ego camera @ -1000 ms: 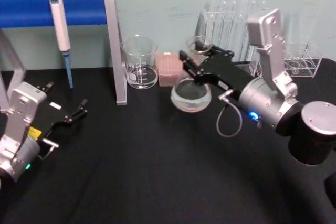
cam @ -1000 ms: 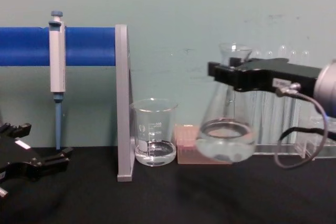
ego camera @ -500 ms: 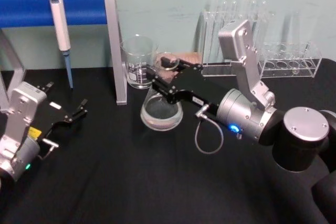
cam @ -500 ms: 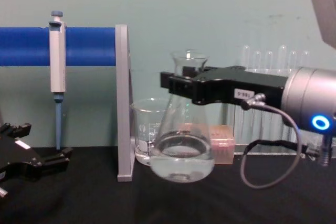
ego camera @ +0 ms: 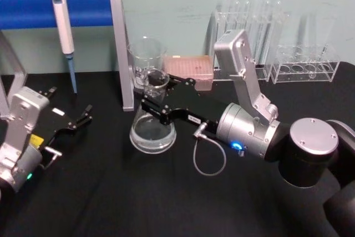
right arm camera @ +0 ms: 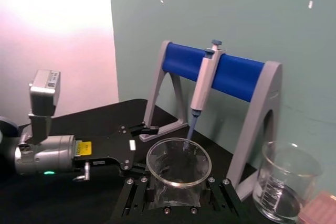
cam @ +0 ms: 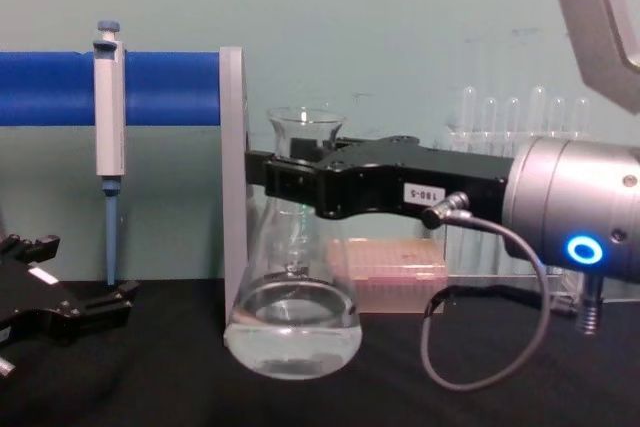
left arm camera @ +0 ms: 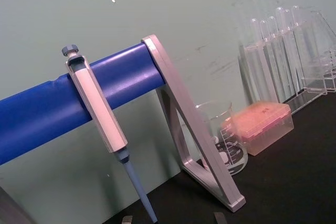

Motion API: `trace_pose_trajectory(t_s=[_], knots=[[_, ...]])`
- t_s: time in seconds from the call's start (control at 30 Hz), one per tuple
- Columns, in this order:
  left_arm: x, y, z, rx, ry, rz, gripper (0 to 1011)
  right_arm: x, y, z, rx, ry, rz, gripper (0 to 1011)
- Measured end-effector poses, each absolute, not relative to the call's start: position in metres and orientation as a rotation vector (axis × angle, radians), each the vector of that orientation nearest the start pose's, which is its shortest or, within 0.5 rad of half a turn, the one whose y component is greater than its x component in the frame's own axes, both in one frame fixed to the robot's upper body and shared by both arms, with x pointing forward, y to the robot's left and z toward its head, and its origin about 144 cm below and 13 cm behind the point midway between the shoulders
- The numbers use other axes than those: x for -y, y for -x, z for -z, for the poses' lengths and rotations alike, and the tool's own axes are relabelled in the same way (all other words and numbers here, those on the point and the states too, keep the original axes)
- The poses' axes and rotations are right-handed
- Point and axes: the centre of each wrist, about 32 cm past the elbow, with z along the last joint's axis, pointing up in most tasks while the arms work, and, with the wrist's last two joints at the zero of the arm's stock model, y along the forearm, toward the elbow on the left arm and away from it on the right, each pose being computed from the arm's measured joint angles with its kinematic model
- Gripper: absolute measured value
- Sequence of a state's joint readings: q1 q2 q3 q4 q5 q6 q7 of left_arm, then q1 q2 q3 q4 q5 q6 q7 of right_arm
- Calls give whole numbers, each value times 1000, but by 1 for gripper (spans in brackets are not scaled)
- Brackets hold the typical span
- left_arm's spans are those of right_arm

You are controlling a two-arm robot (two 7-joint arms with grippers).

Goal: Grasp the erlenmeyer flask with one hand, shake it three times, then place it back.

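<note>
The erlenmeyer flask (ego camera: 152, 129) is clear glass with some clear liquid in its wide base and stands upright. My right gripper (ego camera: 153, 102) is shut on its neck, just under the flared rim. The chest view shows the flask (cam: 292, 322) low over the black table in front of the stand's grey post, with the right gripper (cam: 288, 175) clamped across the neck; I cannot tell whether the base touches the table. The right wrist view looks down on the flask's rim (right arm camera: 178, 163). My left gripper (ego camera: 71, 108) rests open at the table's left side, well apart from the flask.
A blue pipette stand (ego camera: 89, 6) with a hanging pipette (ego camera: 62, 20) spans the back left. Behind the flask are a glass beaker (ego camera: 145, 54) and a pink tip box (ego camera: 191, 67). Test tube racks (ego camera: 249, 26) stand at the back right.
My right gripper has carried the flask leftward, nearer to me and lower, from in front of the test tubes to in front of the stand's post. The left arm has not moved.
</note>
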State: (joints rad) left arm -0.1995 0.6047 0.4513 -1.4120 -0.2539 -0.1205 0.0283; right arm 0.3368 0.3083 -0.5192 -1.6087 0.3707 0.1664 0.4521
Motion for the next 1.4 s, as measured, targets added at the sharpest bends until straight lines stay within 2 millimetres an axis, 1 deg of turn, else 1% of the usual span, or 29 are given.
trace_pose_trajectory(t_s=[0.3,0.53,0.8,1.1,1.4], knots=[[-310,-489,-1140,285,-304,-1248,1001,156,-507,-1229,53,26,589,450],[-310,-489,-1140,285,-304,-1248,1001,159,-507,-1230,56,23,610,450],[-310,-489,-1140,285,-305,-1248,1001,173,-513,-1231,65,21,704,450],[-310,-489,-1140,285,-304,-1248,1001,198,-519,-1231,82,30,844,450],[-310,-489,-1140,285,-304,-1248,1001,211,-521,-1232,90,29,915,450]])
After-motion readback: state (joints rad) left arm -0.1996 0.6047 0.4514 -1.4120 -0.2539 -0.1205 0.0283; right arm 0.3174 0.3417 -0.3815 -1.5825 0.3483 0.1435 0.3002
